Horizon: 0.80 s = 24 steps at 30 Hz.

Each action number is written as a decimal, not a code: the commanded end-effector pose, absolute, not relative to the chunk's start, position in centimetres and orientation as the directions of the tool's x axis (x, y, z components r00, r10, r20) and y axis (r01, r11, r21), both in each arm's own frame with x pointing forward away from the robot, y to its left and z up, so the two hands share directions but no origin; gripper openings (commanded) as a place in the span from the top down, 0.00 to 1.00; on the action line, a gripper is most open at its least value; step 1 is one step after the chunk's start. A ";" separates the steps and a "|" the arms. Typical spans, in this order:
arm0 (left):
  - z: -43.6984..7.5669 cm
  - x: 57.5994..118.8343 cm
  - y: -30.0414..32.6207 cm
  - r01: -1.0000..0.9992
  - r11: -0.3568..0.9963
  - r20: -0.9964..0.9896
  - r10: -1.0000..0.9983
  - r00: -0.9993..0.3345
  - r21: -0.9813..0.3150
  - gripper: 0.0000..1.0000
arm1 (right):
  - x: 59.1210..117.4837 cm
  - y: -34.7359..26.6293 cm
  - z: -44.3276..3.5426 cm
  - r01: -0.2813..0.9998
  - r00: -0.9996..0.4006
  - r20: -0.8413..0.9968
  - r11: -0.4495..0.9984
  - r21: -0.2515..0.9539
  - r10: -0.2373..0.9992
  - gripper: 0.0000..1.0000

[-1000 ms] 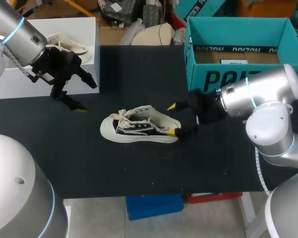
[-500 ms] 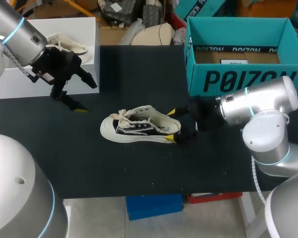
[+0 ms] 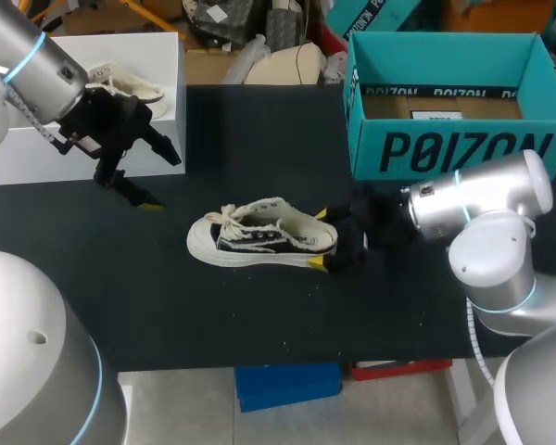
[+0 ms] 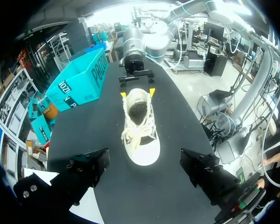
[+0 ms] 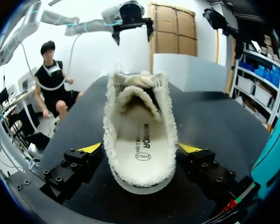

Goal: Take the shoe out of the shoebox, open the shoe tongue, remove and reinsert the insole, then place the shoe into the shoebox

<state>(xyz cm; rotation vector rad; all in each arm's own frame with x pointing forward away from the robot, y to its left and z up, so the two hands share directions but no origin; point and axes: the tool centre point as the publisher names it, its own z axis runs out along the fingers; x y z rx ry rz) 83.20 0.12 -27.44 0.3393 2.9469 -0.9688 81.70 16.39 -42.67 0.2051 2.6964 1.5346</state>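
- The shoe (image 3: 259,235) is sitting upright on its sole in the middle of the black table (image 3: 259,315). It is out of the teal shoebox (image 3: 445,153), which is standing open behind the right arm.
- The right gripper (image 3: 321,239) is straddling the heel, its two fingers (image 5: 79,165) spread and lying just beside the sole on either side. I am not seeing a squeeze, so I am calling it unclosed.
- The left gripper (image 3: 159,181) is hanging well apart from the shoe, near a white box (image 3: 37,153), spread wide and holding nothing.
- What I am worrying about: a pinch on the heel alone looks likely to crush the soft collar. If lifted that way, the toe could swing down and twist the shoe loose.
- A finger pushing forward unevenly could simply slide the light shoe along the table.
- The loose laces (image 4: 136,133) look ready to snag on a finger going for the tongue (image 5: 139,95).
- The right wrist view is showing the inside: fleecy lining and the insole (image 5: 141,149) lying flat. The head view is showing some of that too.
- The head view alone is giving the layout of both arms and the shoebox.
- The left wrist view is showing the toe and the lace tangle.
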 end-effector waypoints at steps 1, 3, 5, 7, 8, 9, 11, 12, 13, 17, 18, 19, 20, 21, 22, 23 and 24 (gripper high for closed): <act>-27.6 83.2 0.1 0.214 0.783 -0.092 0.198 -0.976 -0.584 0.00 | 81.8 16.9 -43.3 0.100 -0.990 0.035 0.500 0.860 0.137 0.00; -27.6 83.2 0.1 0.214 0.783 -0.092 0.198 -0.976 -0.584 0.00 | 81.9 16.9 -43.5 0.100 -0.990 0.035 0.499 0.861 0.138 0.00; -27.6 83.2 0.1 0.214 0.783 -0.092 0.198 -0.976 -0.584 0.00 | 81.9 17.0 -43.7 0.101 -0.990 0.037 0.500 0.860 0.137 0.00; -27.6 83.2 0.1 0.214 0.783 -0.092 0.198 -0.976 -0.584 0.00 | 81.9 16.9 -43.8 0.102 -0.990 0.038 0.499 0.860 0.137 0.00; -27.6 83.2 0.1 0.214 0.783 -0.092 0.198 -0.976 -0.584 0.00 | 81.9 16.9 -43.8 0.103 -0.990 0.039 0.498 0.861 0.139 0.00; -27.6 83.2 0.1 0.214 0.783 -0.092 0.198 -0.976 -0.584 0.00 | 81.8 16.9 -43.9 0.105 -0.989 0.039 0.497 0.861 0.141 0.00; -27.6 83.2 0.1 0.214 0.783 -0.092 0.198 -0.976 -0.584 0.00 | 81.8 16.9 -43.9 0.107 -0.989 0.041 0.497 0.861 0.142 0.00; -27.6 83.2 0.1 0.214 0.783 -0.092 0.198 -0.976 -0.584 0.00 | 81.8 16.9 -43.9 0.107 -0.989 0.041 0.497 0.861 0.142 0.00; -27.6 83.2 0.1 0.214 0.783 -0.092 0.198 -0.976 -0.584 0.00 | 81.8 17.0 -44.0 0.108 -0.989 0.043 0.496 0.861 0.142 0.00; -27.6 83.2 0.1 0.214 0.783 -0.092 0.198 -0.976 -0.584 0.00 | 81.8 17.1 -44.2 0.116 -0.988 0.047 0.497 0.860 0.149 1.00; -27.6 83.2 0.1 0.214 0.783 -0.092 0.198 -0.976 -0.584 0.00 | 81.8 17.1 -44.2 0.116 -0.988 0.047 0.497 0.860 0.149 1.00; -27.6 83.2 0.1 0.214 0.783 -0.092 0.198 -0.976 -0.584 0.00 | 81.8 17.1 -44.2 0.116 -0.988 0.047 0.497 0.860 0.149 1.00; -27.6 83.2 0.1 0.214 0.783 -0.092 0.198 -0.976 -0.584 0.00 | 81.8 17.1 -44.2 0.116 -0.988 0.047 0.497 0.860 0.149 1.00; -27.6 83.2 0.1 0.214 0.783 -0.092 0.198 -0.976 -0.584 0.00 | 81.8 17.1 -44.2 0.116 -0.988 0.047 0.497 0.860 0.149 1.00; -27.6 83.2 0.1 0.214 0.783 -0.092 0.198 -0.976 -0.584 0.00 | 81.8 17.1 -44.2 0.116 -0.988 0.047 0.497 0.860 0.149 1.00; -27.6 83.2 0.1 0.214 0.783 -0.092 0.198 -0.976 -0.584 0.00 | 81.8 17.1 -44.2 0.116 -0.988 0.047 0.497 0.860 0.149 1.00; -27.6 83.2 0.1 0.214 0.783 -0.092 0.198 -0.976 -0.584 0.00 | 81.8 17.1 -44.2 0.116 -0.988 0.047 0.497 0.860 0.149 1.00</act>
